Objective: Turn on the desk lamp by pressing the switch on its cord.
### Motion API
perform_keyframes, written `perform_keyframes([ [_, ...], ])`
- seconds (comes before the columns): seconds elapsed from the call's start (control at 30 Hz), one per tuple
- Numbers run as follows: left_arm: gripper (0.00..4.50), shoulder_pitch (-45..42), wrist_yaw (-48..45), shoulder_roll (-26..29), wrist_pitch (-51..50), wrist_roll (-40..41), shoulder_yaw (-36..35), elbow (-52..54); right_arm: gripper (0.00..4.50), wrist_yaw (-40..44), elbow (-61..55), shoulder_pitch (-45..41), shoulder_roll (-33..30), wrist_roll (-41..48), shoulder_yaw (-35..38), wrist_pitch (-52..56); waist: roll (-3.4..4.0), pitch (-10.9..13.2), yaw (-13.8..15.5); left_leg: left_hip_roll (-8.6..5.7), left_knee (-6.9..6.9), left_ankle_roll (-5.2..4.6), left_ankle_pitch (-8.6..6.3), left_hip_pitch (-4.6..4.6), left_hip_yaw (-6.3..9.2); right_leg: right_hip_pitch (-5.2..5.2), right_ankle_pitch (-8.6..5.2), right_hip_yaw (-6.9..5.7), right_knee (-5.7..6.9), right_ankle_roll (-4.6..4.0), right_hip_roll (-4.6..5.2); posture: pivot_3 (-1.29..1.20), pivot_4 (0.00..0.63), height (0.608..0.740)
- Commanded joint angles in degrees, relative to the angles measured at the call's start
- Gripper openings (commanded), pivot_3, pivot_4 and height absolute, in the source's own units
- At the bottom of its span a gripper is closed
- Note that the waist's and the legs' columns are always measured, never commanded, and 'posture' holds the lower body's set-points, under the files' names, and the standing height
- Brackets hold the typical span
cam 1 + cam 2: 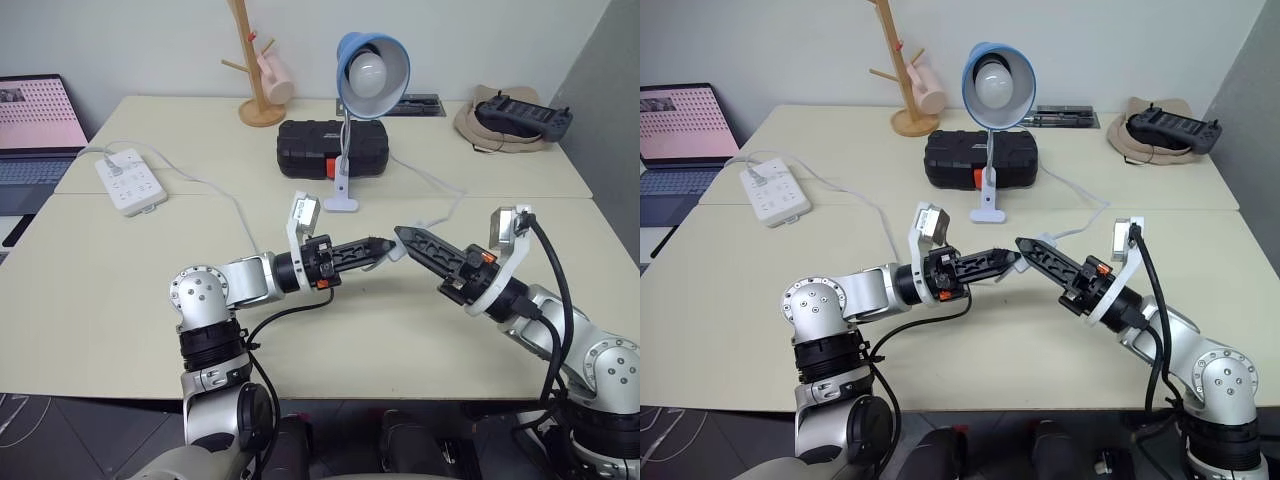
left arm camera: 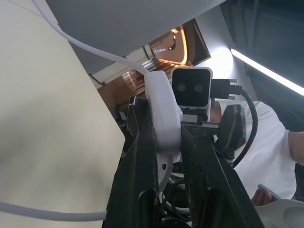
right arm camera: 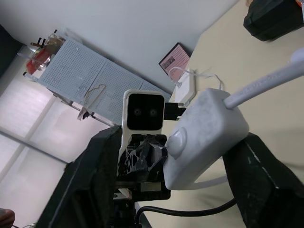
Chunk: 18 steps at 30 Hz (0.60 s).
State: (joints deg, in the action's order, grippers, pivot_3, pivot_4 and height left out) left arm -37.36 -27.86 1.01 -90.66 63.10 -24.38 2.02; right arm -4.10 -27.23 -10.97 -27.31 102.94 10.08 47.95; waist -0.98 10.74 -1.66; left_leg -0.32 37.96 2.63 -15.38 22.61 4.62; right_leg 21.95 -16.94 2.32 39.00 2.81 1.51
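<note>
Left eye view: a pale table carries everything of note. Toward its far side stand a black case, a wooden mug tree and a white power strip. In front of the case stands the lamp, blue shade tilted toward the camera, its bulb unlit, so the task is judged not yet done.

The cord runs from the lamp's base across the table and rises to where the two grippers meet above the near centre. There the left gripper is clenched on the switch; the left wrist view shows the white body pinched between its two black fingers. The right gripper points its tip at the same spot; in the right wrist view its fingers stand on either side of the switch with gaps showing, part-closed and gripping nothing.

Handling, as judged: the switch is light, hard and smooth plastic, apt to twist or slip in a pinch, while the limp cord gives no support. It should be held by its long sides, as now, leaving the round button free for a fingertip press.
</note>
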Motion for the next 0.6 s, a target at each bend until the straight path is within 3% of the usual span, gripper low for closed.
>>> perform_keyframes([
  [0.03, 0.36, -0.6, 1.3, -0.4, 1.0, 2.5, 0.5, 1.0, 2.20, 0.4, -2.4, 0.2, -1.4, 2.6, 0.8, -1.8, 0.00, 0.0, 0.0, 0.00, 0.00, 0.00, 0.00, 0.03, 0.00, 0.03, 0.00, 0.01, 0.00, 0.00, 0.00, 0.00, 0.150, 0.740],
  [0.13, 0.36, -0.6, 2.2, -0.5, 1.2, 3.5, 0.7, 0.9, 1.43, 0.5, -2.8, 0.7, -2.0, 2.8, 0.5, -2.3, 0.00, 0.0, 0.0, 0.00, 0.01, 0.00, 0.00, 0.10, 0.00, 0.10, 0.00, 0.02, 0.00, 0.00, 0.00, 0.00, 0.150, 0.740],
  [0.3, 0.36, -0.6, 3.6, -0.3, 2.2, 5.1, 1.3, 0.5, 0.63, 0.6, -3.2, 1.3, -2.8, 3.1, 0.2, -2.9, -0.01, 0.0, 0.0, 0.00, 0.00, 0.00, 0.00, 0.11, 0.00, 0.12, 0.00, 0.03, 0.00, 0.00, -0.01, 0.00, 0.150, 0.740],
  [0.53, 0.36, -0.1, 4.7, 0.7, 4.1, 6.3, 2.8, 0.2, 0.54, 1.1, -3.4, 1.2, -3.9, 1.3, -0.2, -3.4, -0.01, 0.0, 0.0, 0.00, 0.00, 0.00, 0.00, 0.12, 0.00, 0.13, 0.00, 0.03, 0.00, 0.00, -0.01, 0.00, 0.150, 0.740],
  [0.57, 0.36, -0.1, 4.8, 0.9, 4.4, 6.3, 3.0, 0.1, 1.10, 1.3, -3.2, 1.1, -4.1, 1.3, -0.1, -3.5, -0.01, 0.0, 0.0, -0.01, 0.00, 0.00, 0.00, 0.12, -0.01, 0.13, 0.00, 0.03, 0.00, 0.00, -0.02, 0.00, 0.150, 0.740],
  [0.6, 0.36, -0.1, 4.7, 1.2, 4.7, 6.3, 3.3, 0.1, 1.36, 1.5, -3.0, 0.9, -4.2, 1.4, 0.0, -3.7, -0.01, 0.0, 0.0, -0.01, 0.00, 0.00, 0.00, 0.12, -0.01, 0.13, 0.00, 0.02, 0.00, 0.00, -0.02, 0.00, 0.150, 0.740],
])
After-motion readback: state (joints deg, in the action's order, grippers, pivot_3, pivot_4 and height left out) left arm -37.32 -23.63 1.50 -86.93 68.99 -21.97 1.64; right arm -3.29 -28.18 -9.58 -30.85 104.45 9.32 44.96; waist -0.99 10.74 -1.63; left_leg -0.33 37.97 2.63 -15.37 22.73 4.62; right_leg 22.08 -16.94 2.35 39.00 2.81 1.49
